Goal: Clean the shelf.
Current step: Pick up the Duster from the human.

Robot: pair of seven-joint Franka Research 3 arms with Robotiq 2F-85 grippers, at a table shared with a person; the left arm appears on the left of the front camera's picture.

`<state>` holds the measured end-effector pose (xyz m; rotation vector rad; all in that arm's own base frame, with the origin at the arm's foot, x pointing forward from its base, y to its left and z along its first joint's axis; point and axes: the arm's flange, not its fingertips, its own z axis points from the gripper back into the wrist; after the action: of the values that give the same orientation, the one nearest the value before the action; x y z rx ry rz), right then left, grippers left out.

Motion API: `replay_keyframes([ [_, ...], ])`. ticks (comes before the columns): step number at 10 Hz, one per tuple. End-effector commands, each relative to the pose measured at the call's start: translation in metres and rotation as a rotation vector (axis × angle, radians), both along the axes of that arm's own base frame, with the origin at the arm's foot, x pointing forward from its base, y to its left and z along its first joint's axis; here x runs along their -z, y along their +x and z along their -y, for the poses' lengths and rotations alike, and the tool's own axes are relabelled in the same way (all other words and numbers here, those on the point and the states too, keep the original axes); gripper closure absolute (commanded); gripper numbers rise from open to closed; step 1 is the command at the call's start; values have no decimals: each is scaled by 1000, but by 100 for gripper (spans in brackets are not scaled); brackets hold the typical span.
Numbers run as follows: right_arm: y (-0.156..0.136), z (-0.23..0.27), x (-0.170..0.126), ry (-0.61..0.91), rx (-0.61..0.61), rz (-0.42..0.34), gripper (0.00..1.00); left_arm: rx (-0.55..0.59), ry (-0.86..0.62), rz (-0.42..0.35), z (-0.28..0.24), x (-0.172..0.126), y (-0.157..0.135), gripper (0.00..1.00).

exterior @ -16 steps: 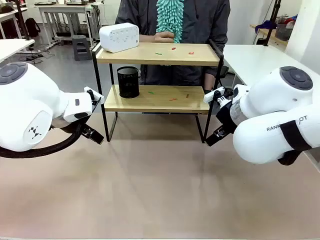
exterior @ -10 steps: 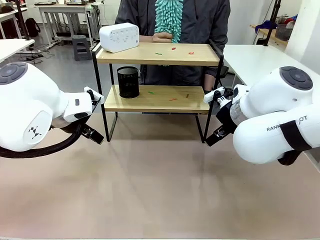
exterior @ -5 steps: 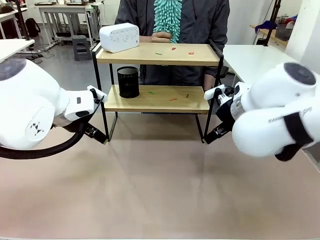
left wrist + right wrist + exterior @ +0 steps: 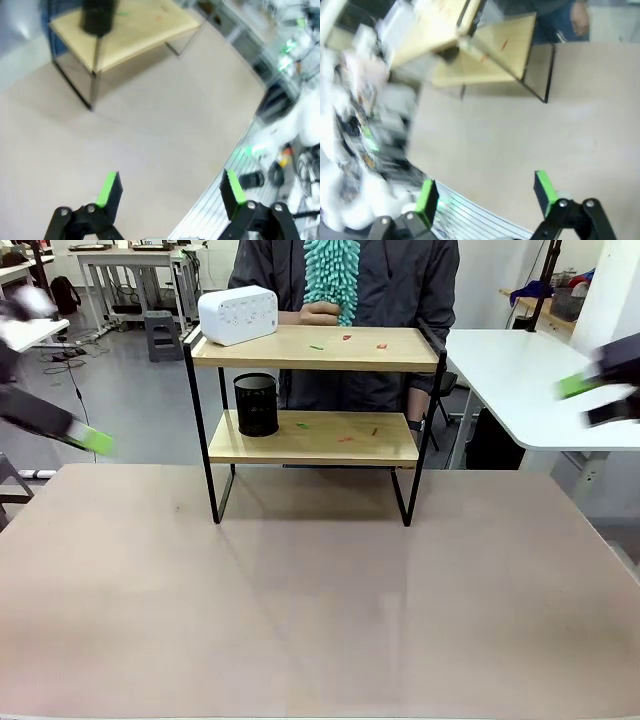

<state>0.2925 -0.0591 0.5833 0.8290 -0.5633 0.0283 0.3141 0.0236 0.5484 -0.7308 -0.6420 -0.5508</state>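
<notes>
Centrally, the shelf (image 4: 315, 362) is seen standing toward the far edge of the table (image 4: 300, 620), a white box (image 4: 238, 314) set on its top board, a black mesh cup (image 4: 256, 404) on the lower — red and green scraps (image 4: 347, 337) are scattered on both. The left hand (image 4: 170, 182) and the right hand (image 4: 485, 189) are each held spread apart, empty.

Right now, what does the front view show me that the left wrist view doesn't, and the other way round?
Front view: a person's hand holding a teal duster behind the shelf, a white box on the top board, and red and green scraps there. Left wrist view: the left gripper close up, open and empty above the table, with blurred clutter past the table's edge. Both: the shelf's lower board, the black mesh cup standing on it, and the table.
</notes>
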Motion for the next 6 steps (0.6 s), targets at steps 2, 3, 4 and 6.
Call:
replay_keyframes([
  [2, 21, 92, 106, 335, 268, -110, 0, -219, -379, -16, -99, 63, 35, 0],
  [3, 20, 104, 136, 364, 312, -167, 0, -297, -479, -34, -123, 85, 41, 0],
  [4, 17, 110, 158, 326, 378, -228, 0, -409, -440, -99, -133, 97, 50, 0],
  [6, 4, 129, 97, 324, 295, -155, 0, -284, -371, -57, -134, 64, 12, 0],
])
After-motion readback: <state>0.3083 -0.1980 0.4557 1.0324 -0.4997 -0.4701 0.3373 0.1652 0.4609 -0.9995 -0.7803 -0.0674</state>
